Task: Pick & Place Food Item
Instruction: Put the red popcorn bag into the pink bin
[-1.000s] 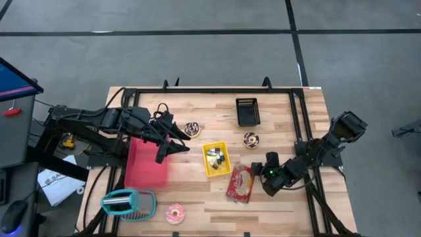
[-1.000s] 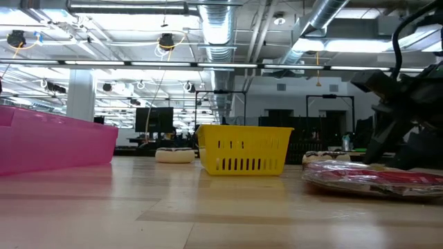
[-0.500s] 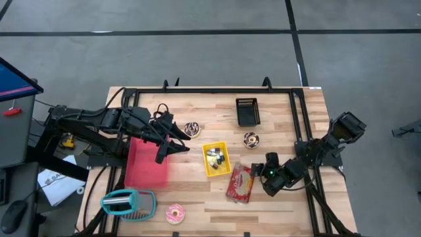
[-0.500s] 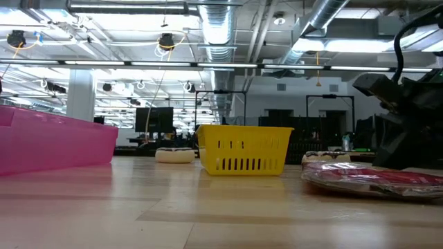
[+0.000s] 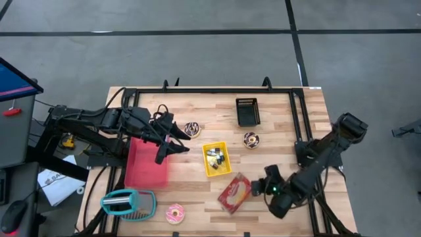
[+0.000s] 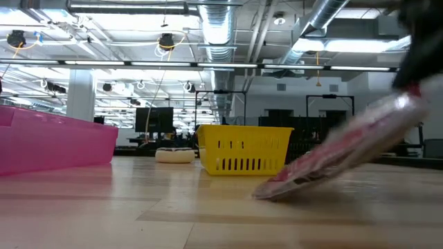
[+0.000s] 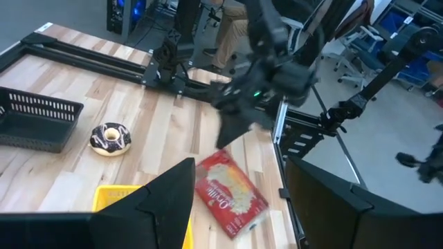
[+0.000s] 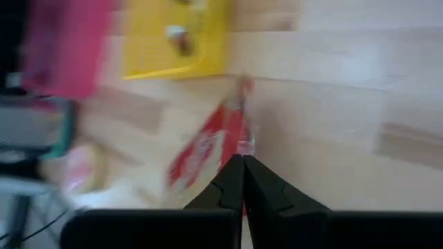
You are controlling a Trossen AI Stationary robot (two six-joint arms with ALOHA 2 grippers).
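Right gripper [image 5: 258, 189] at lower right of high view, clamped on edge of red snack packet [image 5: 234, 193]. Packet tilted, gripped end raised, far end touching table [image 5: 276, 122], just below yellow basket [image 5: 216, 158] in high view. Left gripper [image 5: 172, 141] at centre left, fingers apart, empty, beside pink bin [image 5: 146, 162].

A lab or workshop: exposed ceiling ducts [image 6: 221, 28], concrete floor [image 5: 197, 52], office chairs [image 7: 356, 48]

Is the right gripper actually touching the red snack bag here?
Touching. In the right wrist view, the right gripper is pinched shut on the red snack bag's edge; the low view shows it tilted up.
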